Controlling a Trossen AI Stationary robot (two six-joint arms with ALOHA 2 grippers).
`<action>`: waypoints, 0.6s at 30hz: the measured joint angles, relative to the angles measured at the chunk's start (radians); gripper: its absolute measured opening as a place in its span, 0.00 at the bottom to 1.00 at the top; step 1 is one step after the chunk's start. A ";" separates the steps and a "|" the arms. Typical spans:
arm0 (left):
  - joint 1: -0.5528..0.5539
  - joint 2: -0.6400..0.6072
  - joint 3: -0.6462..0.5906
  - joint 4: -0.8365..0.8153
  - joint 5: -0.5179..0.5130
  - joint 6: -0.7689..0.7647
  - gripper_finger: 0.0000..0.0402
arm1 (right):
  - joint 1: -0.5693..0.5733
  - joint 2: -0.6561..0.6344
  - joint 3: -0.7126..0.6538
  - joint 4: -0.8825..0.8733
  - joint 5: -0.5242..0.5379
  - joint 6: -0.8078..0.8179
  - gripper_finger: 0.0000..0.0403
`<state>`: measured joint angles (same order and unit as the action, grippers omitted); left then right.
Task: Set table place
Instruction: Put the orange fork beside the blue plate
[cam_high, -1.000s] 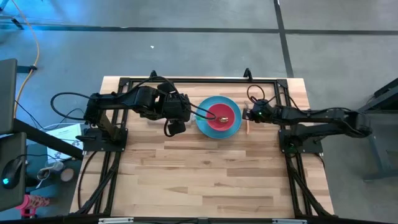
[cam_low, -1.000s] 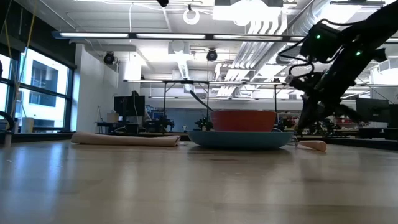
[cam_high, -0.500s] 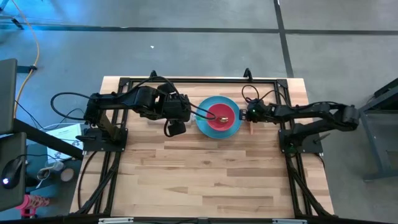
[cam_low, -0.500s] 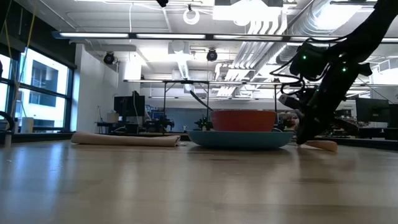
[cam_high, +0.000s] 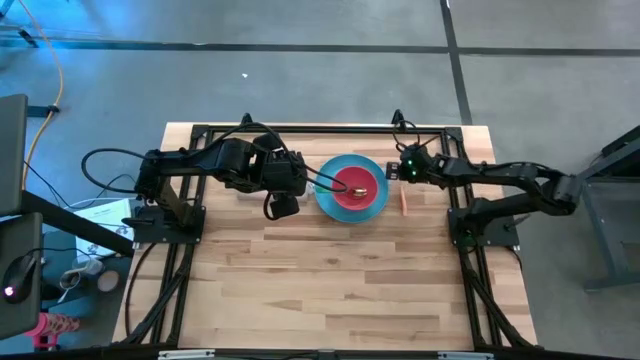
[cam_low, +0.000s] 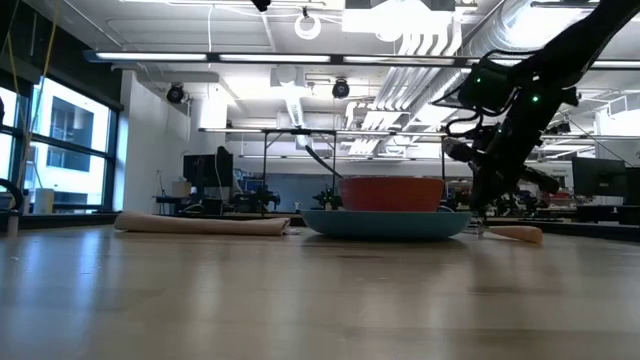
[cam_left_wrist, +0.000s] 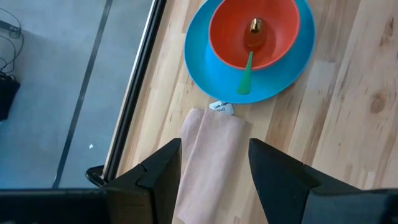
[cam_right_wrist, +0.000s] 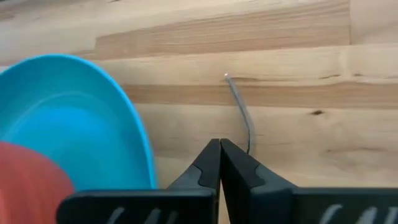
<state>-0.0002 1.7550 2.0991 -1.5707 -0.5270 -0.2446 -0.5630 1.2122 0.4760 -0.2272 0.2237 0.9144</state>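
Note:
The round blue plate lies mid-table with the red bowl on it. The gold spoon lies in the bowl, its green handle over the rim onto the plate. The beige folded napkin lies flat, left of the plate. My left gripper is open above the napkin, one finger to each side. The fork lies on the wood right of the plate, orange handle toward the near edge. My right gripper is shut, its tips over the fork's silver stem. My right gripper comes slanting down from the table's right. Its own fingers hide the spot where the fork's stem passes under them. I cannot tell whether they touch the fork, which lies flat on the table.
A black metal frame runs along the far edge, and both arm bases stand at the left and right sides. The wide near half of the wooden table is bare wood. A small white tag sits at the napkin's end by the plate.
My right gripper first went toward the plate, low at the fork, then went toward the far edge. The fork has slid a little toward the table's right, and still lies flat.

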 joint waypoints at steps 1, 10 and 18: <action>0.000 0.000 0.000 0.000 0.000 -0.003 0.43 | -0.008 0.011 0.003 0.004 -0.011 -0.010 0.00; 0.000 0.000 0.000 0.000 0.029 -0.015 0.43 | -0.046 0.125 0.029 -0.002 -0.043 -0.085 0.00; 0.000 0.000 0.000 0.000 0.030 -0.017 0.43 | -0.081 0.136 0.029 -0.036 -0.060 -0.137 0.00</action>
<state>-0.0006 1.7550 2.0991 -1.5707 -0.4969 -0.2614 -0.6444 1.3483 0.5045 -0.2628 0.1640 0.7774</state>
